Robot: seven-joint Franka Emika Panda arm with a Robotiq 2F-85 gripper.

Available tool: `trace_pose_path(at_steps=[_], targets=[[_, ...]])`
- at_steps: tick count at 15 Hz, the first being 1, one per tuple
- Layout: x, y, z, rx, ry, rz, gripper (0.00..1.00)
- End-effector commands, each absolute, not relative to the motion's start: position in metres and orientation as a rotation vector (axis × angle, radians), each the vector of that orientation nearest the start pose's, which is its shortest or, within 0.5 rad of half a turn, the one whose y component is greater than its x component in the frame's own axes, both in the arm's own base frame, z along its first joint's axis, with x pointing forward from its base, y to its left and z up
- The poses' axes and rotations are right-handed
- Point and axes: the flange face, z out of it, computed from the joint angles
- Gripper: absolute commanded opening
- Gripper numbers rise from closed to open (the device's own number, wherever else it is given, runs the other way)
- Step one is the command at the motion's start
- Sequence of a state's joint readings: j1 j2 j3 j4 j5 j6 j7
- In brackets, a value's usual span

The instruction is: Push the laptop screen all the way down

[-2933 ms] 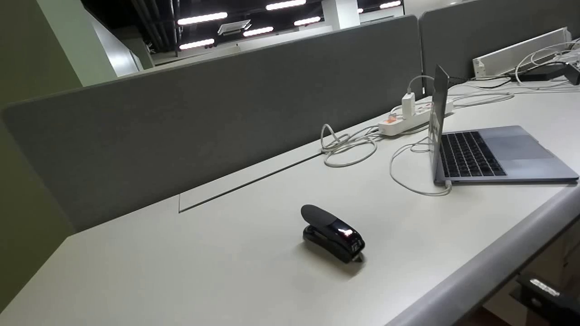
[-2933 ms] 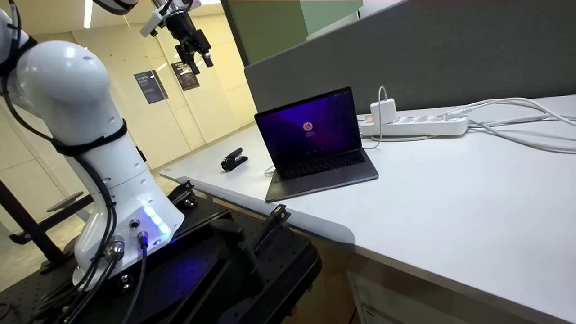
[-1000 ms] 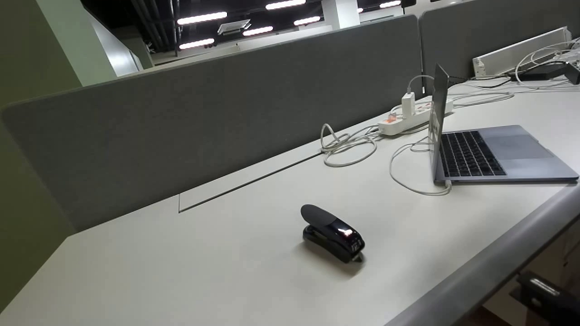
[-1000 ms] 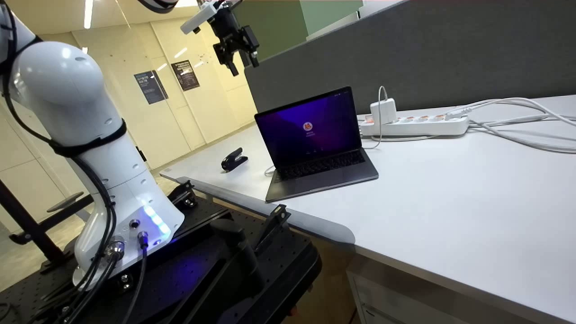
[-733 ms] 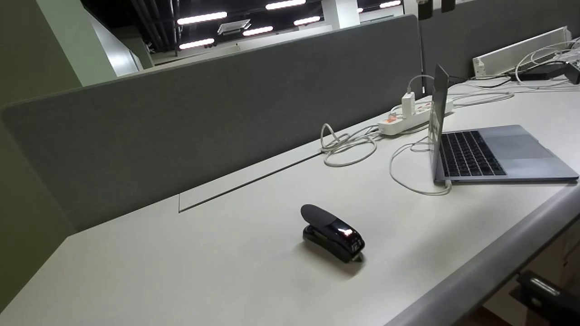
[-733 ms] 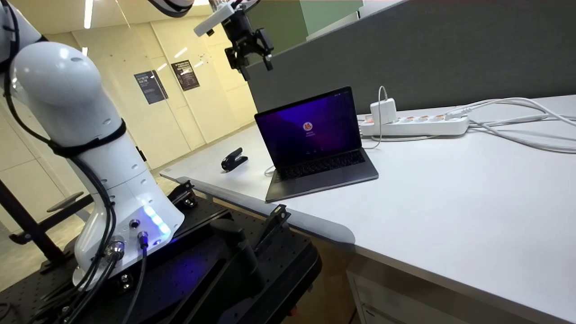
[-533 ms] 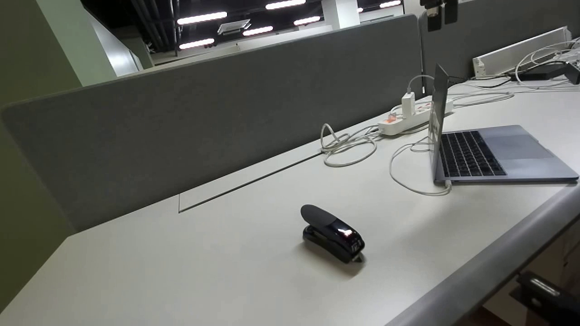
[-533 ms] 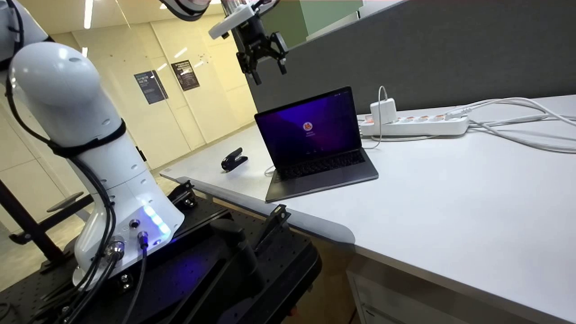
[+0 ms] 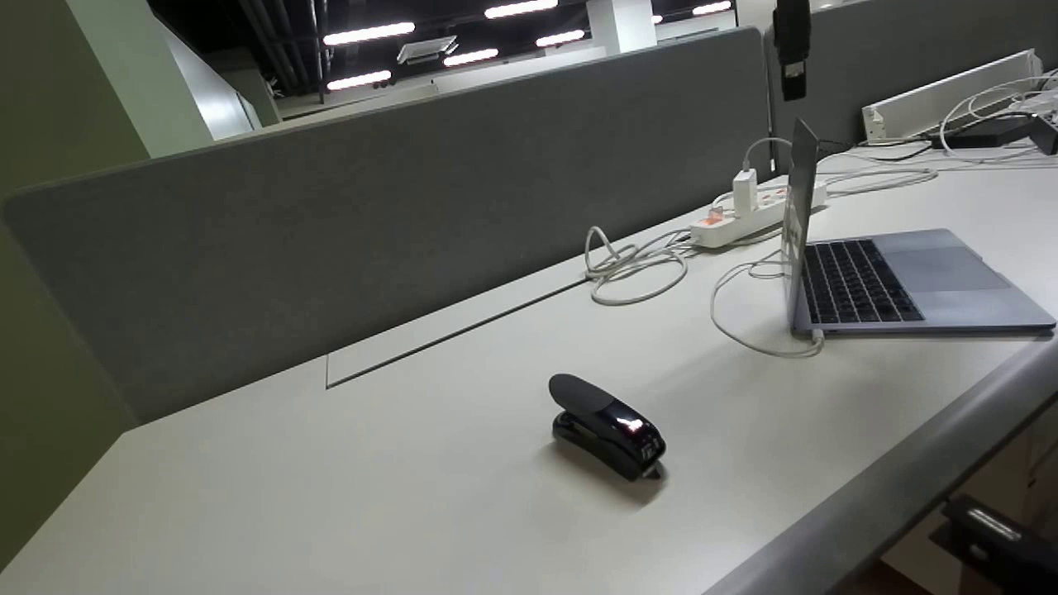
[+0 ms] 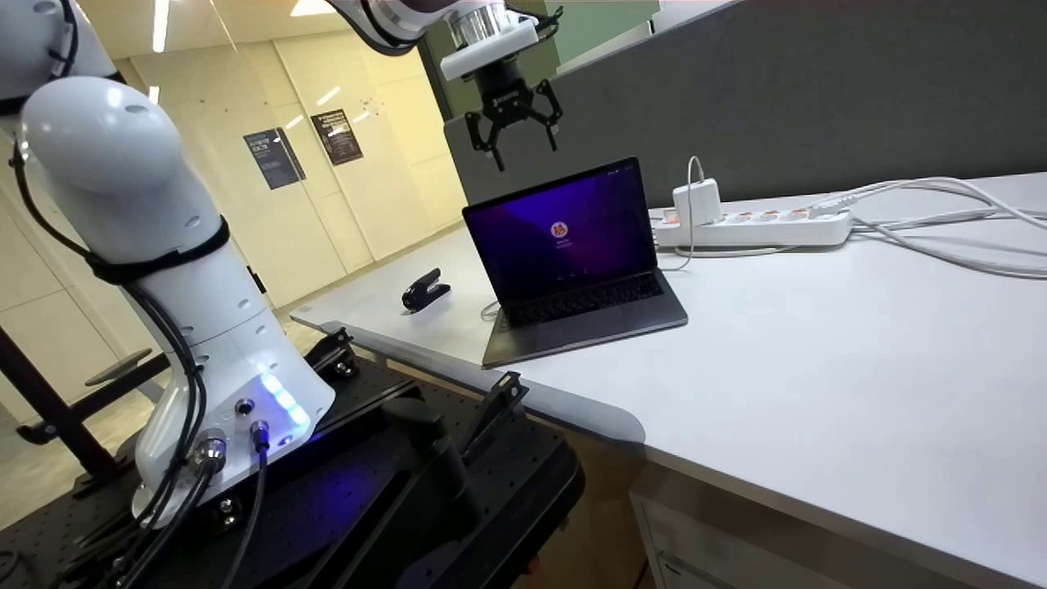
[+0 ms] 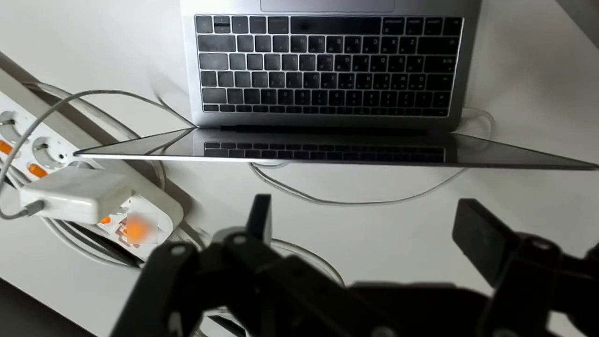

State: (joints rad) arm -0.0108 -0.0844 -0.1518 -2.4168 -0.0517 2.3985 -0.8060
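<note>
The laptop screen stands open, near upright, above the dark keyboard. In an exterior view its lit purple face shows; pale marks on its back are seen almost edge-on. In the wrist view it is a thin, foreshortened strip. My gripper hangs just above the screen's top edge, not touching it. It also shows at the top of an exterior view. In the wrist view its fingers are spread wide with nothing between them, on the back side of the screen's top edge.
A white power strip with a plugged white charger lies beside the laptop. White cables loop behind the screen. A black stapler is on the table. A grey partition runs along the table's back.
My gripper has come right and down in an exterior view, to above the screen, and has turned so both fingers show apart. It has entered the top of an exterior view. The laptop has not moved.
</note>
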Motion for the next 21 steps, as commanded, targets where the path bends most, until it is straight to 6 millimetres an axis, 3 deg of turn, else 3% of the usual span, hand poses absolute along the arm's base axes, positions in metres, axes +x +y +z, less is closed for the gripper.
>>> trace_pose_path(at_steps=[1, 4, 13, 21], targets=[[0.482, -0.080, 0.348, -3.007, -1.075, -0.071, 1.00], [0.487, -0.082, 0.345, -3.011, -1.078, -0.068, 1.00], [0.496, -0.095, 0.303, -2.990, -1.095, -0.068, 1.00], [0.492, -0.092, 0.292, -2.948, -1.140, -0.052, 1.00]])
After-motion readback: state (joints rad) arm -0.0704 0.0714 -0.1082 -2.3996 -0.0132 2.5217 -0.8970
